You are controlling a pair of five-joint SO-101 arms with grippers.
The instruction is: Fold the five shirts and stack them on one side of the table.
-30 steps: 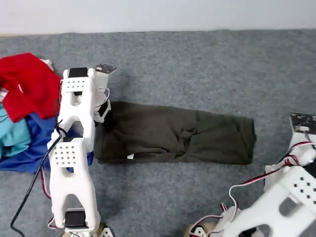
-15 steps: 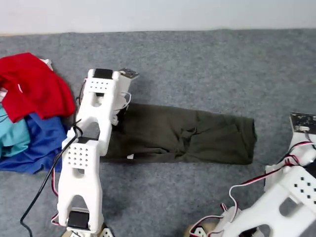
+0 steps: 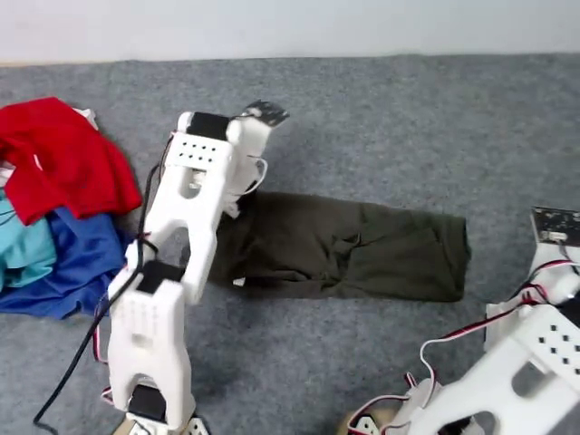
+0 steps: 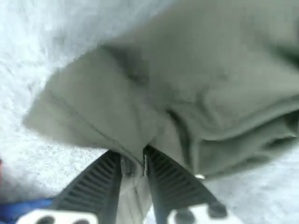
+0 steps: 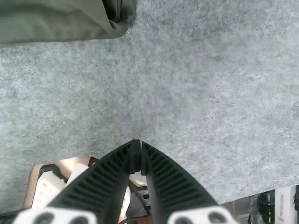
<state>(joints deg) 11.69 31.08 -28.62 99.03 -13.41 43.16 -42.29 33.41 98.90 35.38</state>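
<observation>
Moved: left arm, swung rightward across the table; left end of olive shirt dragged along with it, band shortened on that side; right arm unchanged.
Left gripper: narrow, pinched on a ridge of olive shirt fabric at its left end.
Right gripper: closed on nothing, above bare grey table cover, just off a corner of the olive shirt.
Olive shirt: centre of table, long band lying left to right, apparently already doubled lengthwise, judging by the layered edges; left end raised in the pinch, remainder flat.
Step in hand: likely the crosswise fold, left end brought over toward the right end.
Next move: probably carrying the pinched end on over the middle, edges kept in line, then lowering and release; care against bunching, given creases at mid-length.
Progress: early; first garment in work, the others unfolded.
Pile at left edge: red shirt on top, blue shirt and teal shirt beneath, all crumpled, near the left arm's base, well apart from the right arm.
In the way: left arm's own body over the pinched end in the high view, contact hidden there; pile close to the fold's start, snag risk judged small.
</observation>
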